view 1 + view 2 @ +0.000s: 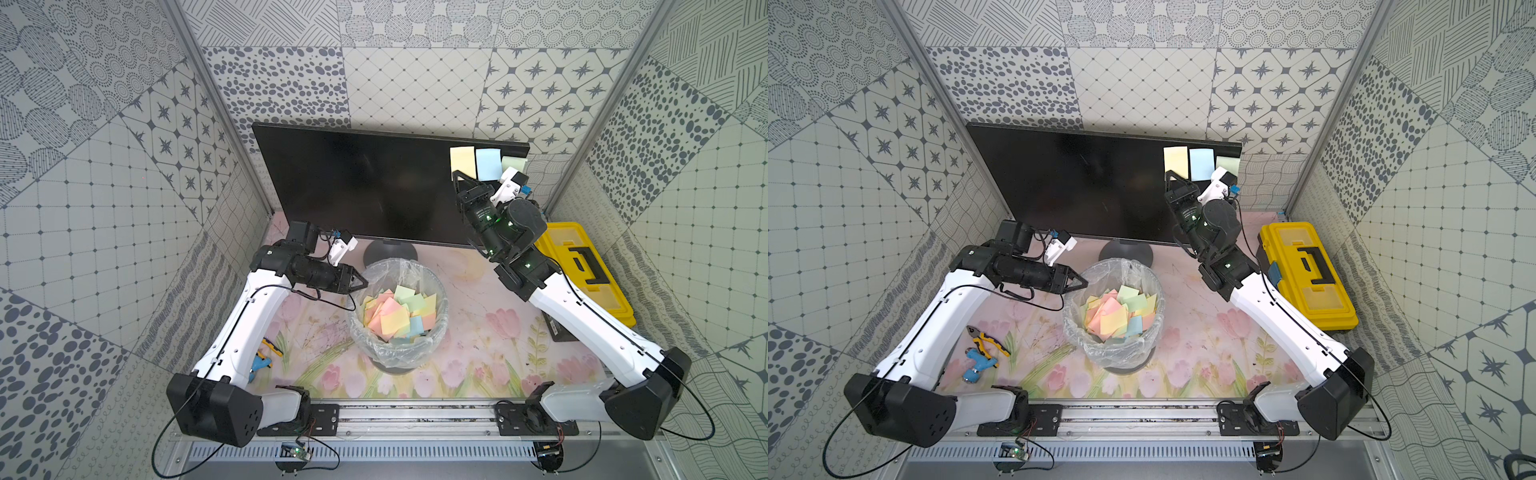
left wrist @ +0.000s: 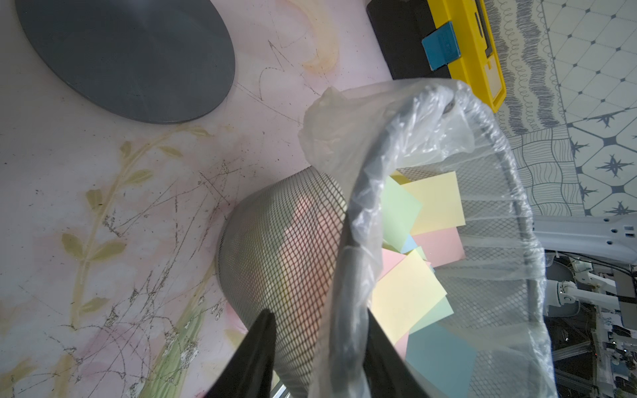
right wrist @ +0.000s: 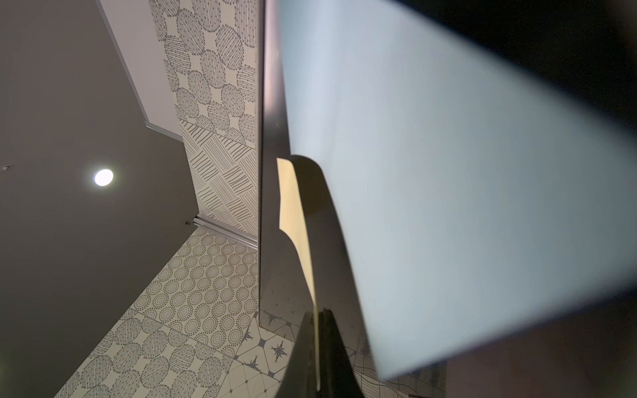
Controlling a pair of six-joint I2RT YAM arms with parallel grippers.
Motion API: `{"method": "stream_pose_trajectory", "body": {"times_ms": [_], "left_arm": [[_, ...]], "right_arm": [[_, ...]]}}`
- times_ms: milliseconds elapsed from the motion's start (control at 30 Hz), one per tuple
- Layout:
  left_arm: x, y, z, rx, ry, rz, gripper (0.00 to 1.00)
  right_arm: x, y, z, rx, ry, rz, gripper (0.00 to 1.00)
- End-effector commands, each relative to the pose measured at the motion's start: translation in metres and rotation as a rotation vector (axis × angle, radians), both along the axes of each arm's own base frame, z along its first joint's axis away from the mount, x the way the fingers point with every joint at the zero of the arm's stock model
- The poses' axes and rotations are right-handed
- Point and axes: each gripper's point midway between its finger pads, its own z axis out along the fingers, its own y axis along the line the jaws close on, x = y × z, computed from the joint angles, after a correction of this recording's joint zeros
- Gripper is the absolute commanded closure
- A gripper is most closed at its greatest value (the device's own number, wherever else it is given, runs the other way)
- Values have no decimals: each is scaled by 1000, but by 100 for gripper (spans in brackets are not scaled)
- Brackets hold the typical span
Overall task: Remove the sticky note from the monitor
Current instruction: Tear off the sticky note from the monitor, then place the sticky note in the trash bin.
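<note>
Yellow note (image 1: 462, 160) is stuck on the monitor (image 1: 353, 178), in the upper corner on the robot's right. A blue note (image 1: 488, 162) is just beside it and a green note (image 1: 513, 163) is past that. Right gripper (image 1: 456, 173) is at the yellow note's lower edge. The wrist view shows its jaws pinched together on that edge, w/ the paper running between them. Left gripper (image 1: 365, 285) has its jaws open around the rim of the mesh bin (image 1: 443, 300), liner incl.

Likely risks from here:
- Grip is only on a thin strip of paper, so a fast tug could slip it out or tear it. The glued end, prob. the top, would stay on the screen.
- Blue note hangs right next to the wrist, so a sideways swing during the peel may brush it loose.
- Pushing in vs. pulling away would rock the monitor on its stand.
- Any jerk from the left arm could tip the bin, since the open jaws are around its rim.
</note>
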Motion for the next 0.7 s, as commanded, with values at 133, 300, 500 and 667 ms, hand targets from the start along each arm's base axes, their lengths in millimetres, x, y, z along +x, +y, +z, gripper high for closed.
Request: {"method": "stream_pose_trajectory", "body": {"times_ms": [133,300,500,667], "left_arm": [[-3,-1,1,-10,8,-12,58],[-2,-1,1,-9,6,-12,58],[-2,-1,0,-7,8,-12,58],[-2,-1,1,-6,7,-12,58]], "right_arm": [[-23,4,14,-12,-48,45,100],[-35,16,20,-49,-73,102,100],[-72,55,3,-201,-65,272,100],[-120,85,-31,-408,-60,403,100]]}}
